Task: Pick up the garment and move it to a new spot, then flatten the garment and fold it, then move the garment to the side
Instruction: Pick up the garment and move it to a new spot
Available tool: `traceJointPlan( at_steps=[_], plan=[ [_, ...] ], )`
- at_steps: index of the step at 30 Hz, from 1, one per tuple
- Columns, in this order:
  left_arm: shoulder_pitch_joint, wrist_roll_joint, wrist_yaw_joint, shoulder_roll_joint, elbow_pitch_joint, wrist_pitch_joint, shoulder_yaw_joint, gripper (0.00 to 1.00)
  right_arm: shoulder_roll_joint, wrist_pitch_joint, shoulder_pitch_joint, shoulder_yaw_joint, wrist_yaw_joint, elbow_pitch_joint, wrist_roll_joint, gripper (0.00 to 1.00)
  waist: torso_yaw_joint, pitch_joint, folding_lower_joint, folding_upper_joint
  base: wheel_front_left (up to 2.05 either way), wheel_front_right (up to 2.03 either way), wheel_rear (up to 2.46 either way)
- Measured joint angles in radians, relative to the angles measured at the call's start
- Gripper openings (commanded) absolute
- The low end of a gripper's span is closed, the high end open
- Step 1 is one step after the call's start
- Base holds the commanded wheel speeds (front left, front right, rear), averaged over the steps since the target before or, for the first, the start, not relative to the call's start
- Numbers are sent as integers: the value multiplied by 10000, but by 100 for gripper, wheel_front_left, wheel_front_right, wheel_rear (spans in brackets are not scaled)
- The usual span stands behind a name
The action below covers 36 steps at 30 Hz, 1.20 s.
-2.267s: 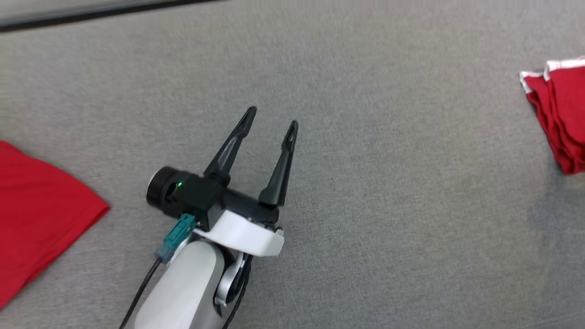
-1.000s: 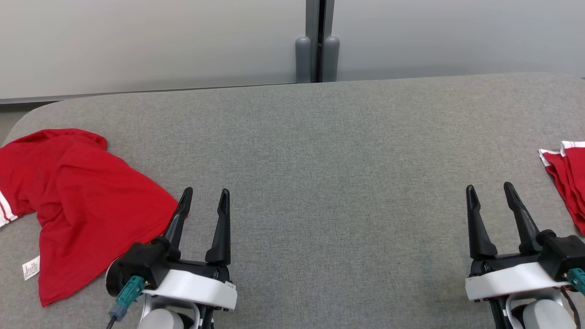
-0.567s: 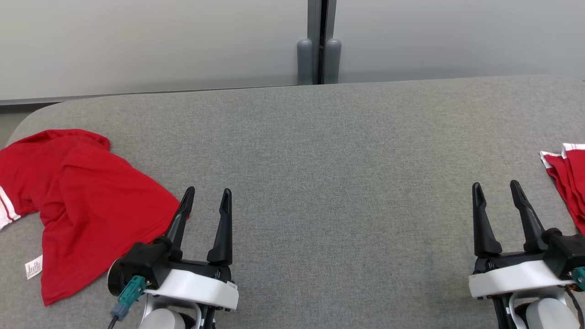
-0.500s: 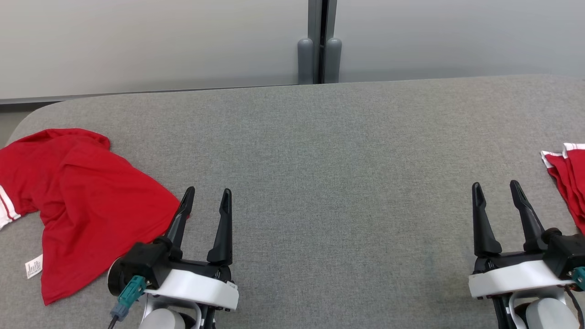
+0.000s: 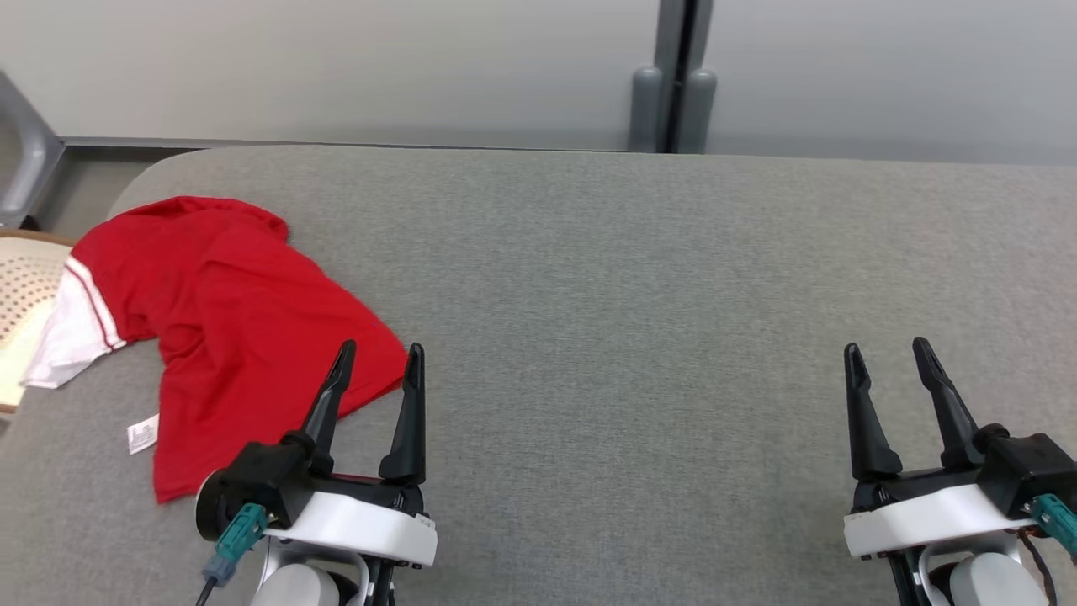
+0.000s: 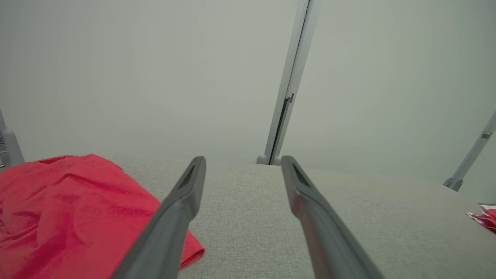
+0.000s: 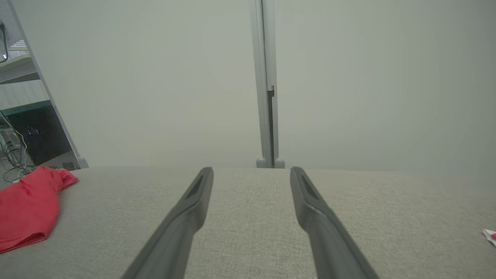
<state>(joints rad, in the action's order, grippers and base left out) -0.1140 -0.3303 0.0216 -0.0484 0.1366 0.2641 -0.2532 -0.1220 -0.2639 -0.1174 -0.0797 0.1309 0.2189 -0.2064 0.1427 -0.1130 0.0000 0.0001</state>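
Nearest, at 7 o'clock of the head view: left gripper [image 5: 380, 349], jaws released and holding nothing, fingers pointing toward 12. Opposite at 5 o'clock: right gripper [image 5: 885, 345], likewise spread and empty, well apart from its twin. Under both, grey fabric worktop [image 5: 631, 295], rounded at its far left corner. Just beyond the left gripper, toward 9 and 10 o'clock: red garment [image 5: 236, 337], crumpled and unfolded, its near corner right at the tip of that gripper's right finger; cannot tell whether touching. At the garment's left end, a white sleeve [image 5: 71, 328] with thin red stripes, hanging toward the worktop's edge; at its near side, a small white label [image 5: 143, 435]. In the left wrist view, left gripper [image 6: 243, 159] open over bare cloth, garment [image 6: 69, 209] at 8 o'clock. In the right wrist view, right gripper [image 7: 252, 170] also open, garment [image 7: 27, 209] far off at 9 o'clock. At the head view's left edge, past the sleeve, a pale perforated object [image 5: 21, 295]. Farthest, at 12 o'clock: plain grey wall [image 5: 336, 67] with an upright post [image 5: 673, 93].
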Motion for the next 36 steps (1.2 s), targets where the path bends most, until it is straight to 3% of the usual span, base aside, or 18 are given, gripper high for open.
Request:
traceJointPlan(
  at_steps=[20,27,36],
  plan=[
    [509,86,86,-4,-100,0,566,100,-25,2,54,-876,0,318,59,100,3104,501,0,0,0,0,0],
    [649,115,71,-6,-132,0,639,100,46,2,121,-924,0,405,44,100,3511,646,0,0,0,0,0],
    [651,115,61,-4,-265,0,907,100,-12,2,138,-846,0,357,2,100,3315,546,0,0,0,0,0]
  ],
)
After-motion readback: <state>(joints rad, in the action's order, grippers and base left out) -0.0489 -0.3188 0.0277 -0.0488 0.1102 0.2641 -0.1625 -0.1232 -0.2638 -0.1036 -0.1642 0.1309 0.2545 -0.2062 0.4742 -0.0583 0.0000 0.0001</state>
